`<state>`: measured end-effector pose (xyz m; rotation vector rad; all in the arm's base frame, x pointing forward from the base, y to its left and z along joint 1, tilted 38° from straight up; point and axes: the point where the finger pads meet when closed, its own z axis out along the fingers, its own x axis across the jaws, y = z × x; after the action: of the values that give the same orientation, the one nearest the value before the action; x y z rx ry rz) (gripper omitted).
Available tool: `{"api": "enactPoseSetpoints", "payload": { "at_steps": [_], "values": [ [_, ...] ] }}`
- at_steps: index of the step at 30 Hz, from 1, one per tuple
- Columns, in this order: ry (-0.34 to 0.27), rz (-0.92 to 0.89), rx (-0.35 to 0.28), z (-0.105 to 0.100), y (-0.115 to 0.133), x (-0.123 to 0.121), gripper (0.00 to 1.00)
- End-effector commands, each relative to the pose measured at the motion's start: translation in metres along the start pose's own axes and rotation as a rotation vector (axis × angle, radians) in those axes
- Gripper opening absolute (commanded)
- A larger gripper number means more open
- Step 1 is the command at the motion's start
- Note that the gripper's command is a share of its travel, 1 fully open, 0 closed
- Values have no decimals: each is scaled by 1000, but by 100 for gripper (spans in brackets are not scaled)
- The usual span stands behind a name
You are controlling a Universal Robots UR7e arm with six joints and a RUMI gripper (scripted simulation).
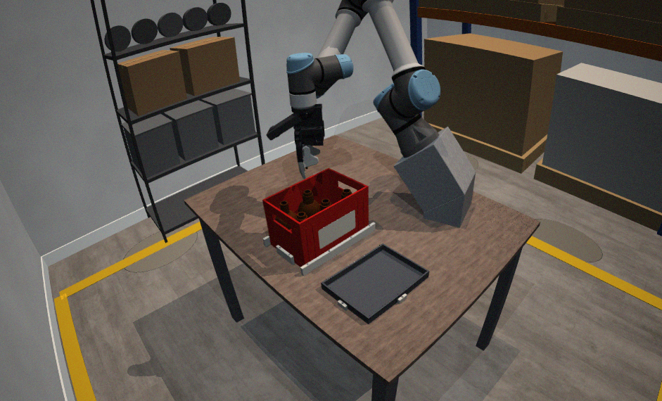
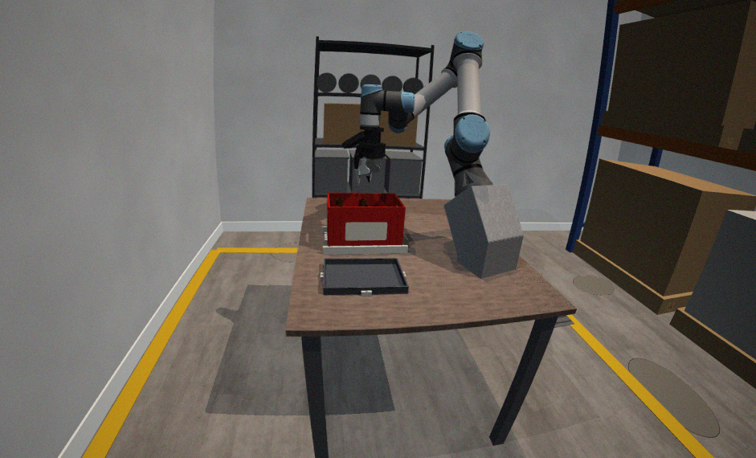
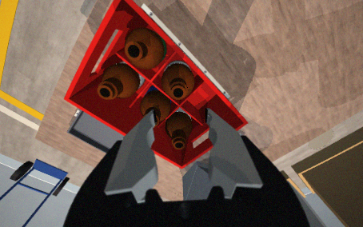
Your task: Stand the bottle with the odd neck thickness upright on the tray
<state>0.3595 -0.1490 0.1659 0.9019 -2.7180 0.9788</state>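
Wrist view: my gripper [image 3: 180, 109] hangs above the crate [image 3: 84, 85], fingers parted and holding nothing. All 5 bottles sit inside the crate; the nearest bottle [image 3: 178, 129] is framed between the fingers. I expect rigid, slick, breakable glass, so I'd take it at the neck. The tray [image 1: 376, 283] lies beside the crate.

Grey walls, wood-plank floor [image 2: 437, 398] with yellow tape, black shelf rack [image 1: 105, 74], stacked boxes [image 1: 492, 89]
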Motion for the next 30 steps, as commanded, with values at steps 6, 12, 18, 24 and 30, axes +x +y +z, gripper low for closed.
{"api": "enactPoseSetpoints", "payload": {
  "at_steps": [6, 12, 18, 24, 30],
  "values": [
    [0, -1, 1, 0, 1, 0, 38],
    [0, -1, 1, 0, 1, 0, 38],
    [0, -1, 0, 1, 1, 0, 38],
    [2, -2, -3, 4, 2, 0, 38],
    [2, -2, -3, 8, 2, 0, 38]
  ]
}}
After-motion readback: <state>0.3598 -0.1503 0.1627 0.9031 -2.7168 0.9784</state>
